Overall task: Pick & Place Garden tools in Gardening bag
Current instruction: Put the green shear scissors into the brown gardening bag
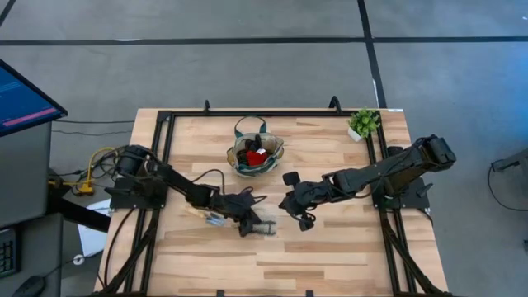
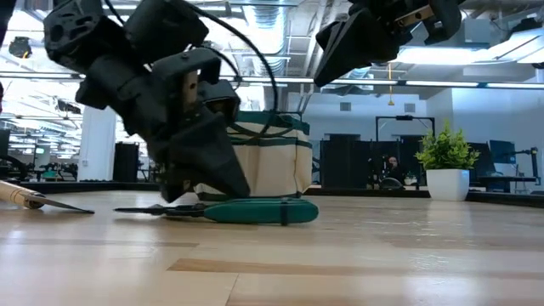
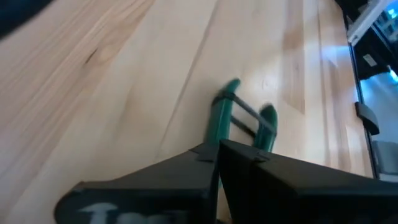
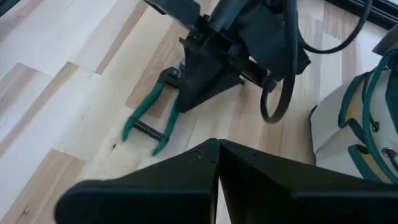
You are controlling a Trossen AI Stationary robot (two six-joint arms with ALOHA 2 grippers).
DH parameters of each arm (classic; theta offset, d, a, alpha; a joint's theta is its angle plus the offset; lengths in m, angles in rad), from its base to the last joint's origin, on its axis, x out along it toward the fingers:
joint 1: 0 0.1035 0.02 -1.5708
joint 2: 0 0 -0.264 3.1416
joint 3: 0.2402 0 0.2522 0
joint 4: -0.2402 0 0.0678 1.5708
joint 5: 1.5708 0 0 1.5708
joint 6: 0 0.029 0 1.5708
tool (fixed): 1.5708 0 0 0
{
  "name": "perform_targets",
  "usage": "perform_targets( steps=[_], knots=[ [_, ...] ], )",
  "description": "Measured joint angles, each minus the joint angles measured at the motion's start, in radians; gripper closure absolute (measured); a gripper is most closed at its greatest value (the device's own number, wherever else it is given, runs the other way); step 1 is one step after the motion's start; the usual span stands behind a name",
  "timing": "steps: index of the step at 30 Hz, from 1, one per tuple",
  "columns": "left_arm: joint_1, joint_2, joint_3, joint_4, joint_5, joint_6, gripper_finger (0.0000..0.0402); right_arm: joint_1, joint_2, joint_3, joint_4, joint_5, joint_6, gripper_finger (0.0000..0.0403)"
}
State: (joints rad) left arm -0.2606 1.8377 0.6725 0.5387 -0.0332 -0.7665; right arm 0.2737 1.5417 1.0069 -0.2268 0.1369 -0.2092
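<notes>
From above, one gardening bag [image 1: 256, 154] sits at the table's [image 1: 330, 247] far middle, with a red-and-black piece [image 1: 252, 155] inside it. One potted plant [image 1: 363, 124] stands at the far right corner. The left gripper [image 1: 250, 223] reaches low over the green-handled pruners [image 1: 266, 229], which lie on the table near the centre; a wood-handled tool [image 1: 202, 214] lies just beside that arm. The right gripper [image 1: 295, 200] hangs just right of the pruners, apart from them.

At table height, one pair of pruners [image 2: 255, 212] lies flat on the wood in front of the bag [image 2: 272, 166]. The left gripper [image 2: 200, 183] points steeply down onto its blade end; the right gripper [image 2: 340, 47] is raised well above.

The left wrist shows two green handles [image 3: 227, 112] beyond the fingers [image 3: 186, 180], which are pressed together; whether they pinch the tool is hidden.

The right wrist shows its own fingers [image 4: 186, 180] closed, empty, with the pruners [image 4: 152, 121] beneath the left gripper [image 4: 202, 84].
</notes>
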Motion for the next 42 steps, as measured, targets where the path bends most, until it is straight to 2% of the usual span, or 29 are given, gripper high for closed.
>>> perform_targets(
  steps=[6, 11, 14, 17, 22, 25, 29, 33, 36, 39, 42],
  knots=[
    [0.015, 0.004, 0.04, 0.006, 0.003, 0.081, 0.04, 0.0, 0.0, 0.0, -0.003, -0.005, 0.001, 0.0403],
    [0.02, -0.032, 0.037, 0.002, -0.003, 0.151, 0.04, 0.0, 0.0, -0.016, -0.003, -0.038, 0.069, 0.0403],
    [0.015, -0.103, 0.037, -0.059, -0.015, 0.215, 0.04, 0.006, 0.001, -0.028, -0.005, -0.061, 0.122, 0.0403],
    [0.0, -0.203, 0.036, -0.158, -0.069, 0.321, 0.04, 0.015, 0.001, -0.033, 0.015, -0.062, 0.132, 0.0403],
    [-0.06, -0.365, 0.02, -0.219, -0.245, 0.492, 0.04, 0.02, 0.035, -0.031, 0.133, -0.069, 0.132, 0.0403],
    [-0.108, -0.452, -0.016, -0.218, -0.344, 0.55, 0.04, 0.012, 0.1, -0.03, 0.199, -0.115, 0.132, 0.0403],
    [-0.159, -0.566, -0.08, -0.216, -0.392, 0.554, 0.04, 0.004, 0.195, -0.035, 0.288, -0.106, 0.155, 0.0403],
    [-0.198, -0.666, -0.141, -0.218, -0.454, 0.554, 0.04, -0.014, 0.239, -0.032, 0.366, -0.111, 0.158, 0.0403],
    [-0.22, -0.728, -0.175, -0.214, -0.461, 0.554, 0.04, -0.022, 0.271, -0.033, 0.384, -0.111, 0.166, 0.0401],
    [-0.232, -0.777, -0.203, -0.217, -0.467, 0.553, 0.04, -0.035, 0.306, -0.019, 0.377, -0.114, 0.188, 0.0384],
    [-0.232, -0.812, -0.22, -0.215, -0.478, 0.558, 0.04, -0.039, 0.347, 0.004, 0.367, -0.115, 0.201, 0.0346]
  ],
)
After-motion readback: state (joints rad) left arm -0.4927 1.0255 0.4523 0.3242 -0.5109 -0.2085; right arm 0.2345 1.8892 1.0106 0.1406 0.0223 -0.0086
